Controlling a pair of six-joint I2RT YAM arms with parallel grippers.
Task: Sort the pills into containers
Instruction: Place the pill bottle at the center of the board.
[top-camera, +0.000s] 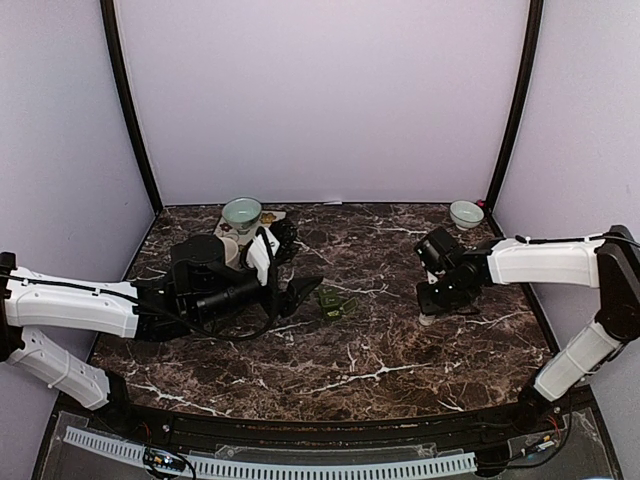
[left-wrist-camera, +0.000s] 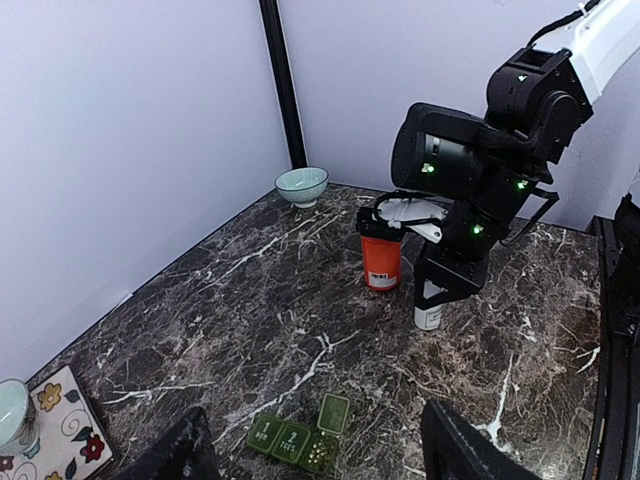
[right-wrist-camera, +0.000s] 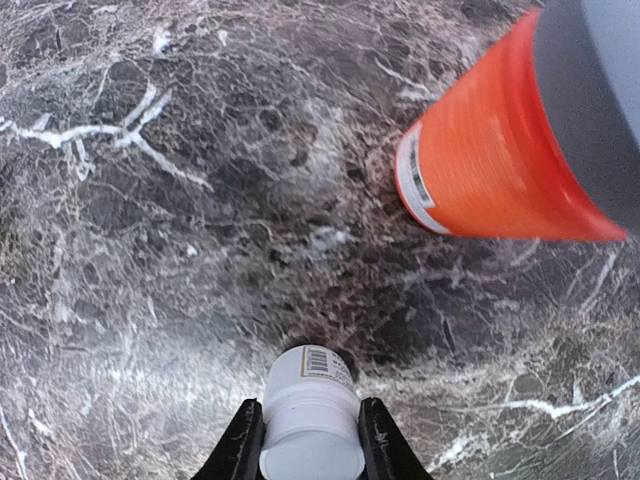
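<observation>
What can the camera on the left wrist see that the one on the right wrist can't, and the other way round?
Left wrist only: the green pill organizer, one lid open, a pale green bowl in the far corner, and the right arm from outside. Right wrist only: the barcode on the white bottle, gripped in the right gripper. Both: that white bottle, the orange bottle upright beside it, and the marble table.

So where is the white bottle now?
The white bottle is on the table's right half in the top view, held by the right gripper, beside the orange bottle.
</observation>
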